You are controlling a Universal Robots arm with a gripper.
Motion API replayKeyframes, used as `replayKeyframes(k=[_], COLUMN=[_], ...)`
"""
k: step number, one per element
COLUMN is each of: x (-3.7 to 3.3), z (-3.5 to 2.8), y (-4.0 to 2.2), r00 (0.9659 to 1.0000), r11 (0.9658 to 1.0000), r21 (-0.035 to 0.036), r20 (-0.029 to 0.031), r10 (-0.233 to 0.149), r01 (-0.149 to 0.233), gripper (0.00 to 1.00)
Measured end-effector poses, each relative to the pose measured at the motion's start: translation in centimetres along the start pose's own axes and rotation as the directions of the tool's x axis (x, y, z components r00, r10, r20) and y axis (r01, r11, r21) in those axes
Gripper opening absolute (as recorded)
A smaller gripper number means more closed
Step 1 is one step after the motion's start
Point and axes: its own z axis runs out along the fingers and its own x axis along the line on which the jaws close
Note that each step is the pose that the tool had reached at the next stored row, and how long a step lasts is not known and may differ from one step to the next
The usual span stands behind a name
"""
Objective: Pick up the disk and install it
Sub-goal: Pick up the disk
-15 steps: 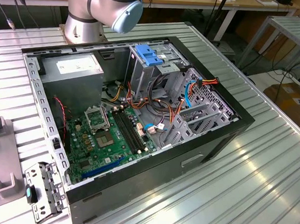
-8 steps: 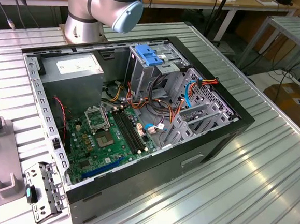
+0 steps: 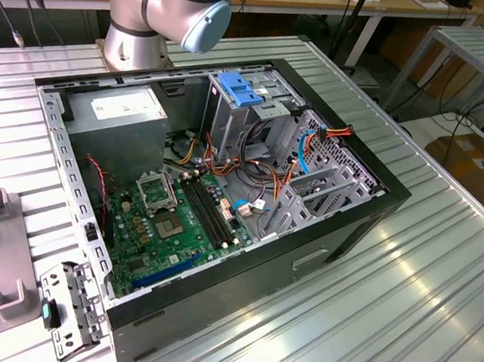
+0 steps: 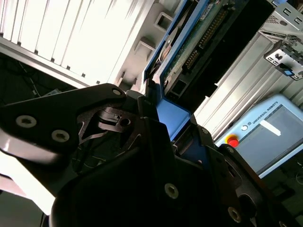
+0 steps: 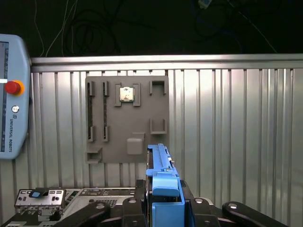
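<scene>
Open computer case, green motherboard, grey fixture plate

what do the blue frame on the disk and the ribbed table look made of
The blue frame on the disk looks like moulded plastic: even colour, soft sheen, clip ridges. The table looks like bare aluminium: silver ribbed slats, bright glare.

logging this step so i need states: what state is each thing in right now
gripper, shut on the disk
disk, clamped upright in the gripper, not yet installed
computer case, lying on its side, open
holder plate, chip seated in one slot
</scene>
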Motion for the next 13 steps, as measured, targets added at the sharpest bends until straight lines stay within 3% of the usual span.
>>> replayKeyframes(k=[8, 13], x=[0.05, 0.32], z=[0.03, 0.04], y=[-0.85, -1.0], r00=[1.0, 1.0], r11=[1.0, 1.0], r21=[0.0, -0.0001], r20=[0.0, 0.0], r10=[0.0, 0.0], r01=[0.0, 0.0], gripper=[0.37, 0.37])
